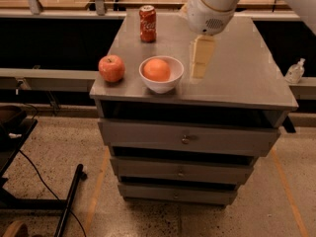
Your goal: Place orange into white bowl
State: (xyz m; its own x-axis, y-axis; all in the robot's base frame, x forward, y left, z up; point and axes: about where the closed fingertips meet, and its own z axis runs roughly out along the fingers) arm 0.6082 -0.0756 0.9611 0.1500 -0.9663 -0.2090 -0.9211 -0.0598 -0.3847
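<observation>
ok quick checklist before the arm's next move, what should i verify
1. Round orange fruit lies inside the glossy white bowl: ok.
2. Bowl stands upright on the grey metal cabinet top, not over the edge: ok.
3. Claw is off the fruit, hanging to the bowl's right above the top: ok.
4. Red apple sits left of the bowl, apart from it: ok.
5. Red soda can stands upright at the back, apart from the claw: ok.
</observation>
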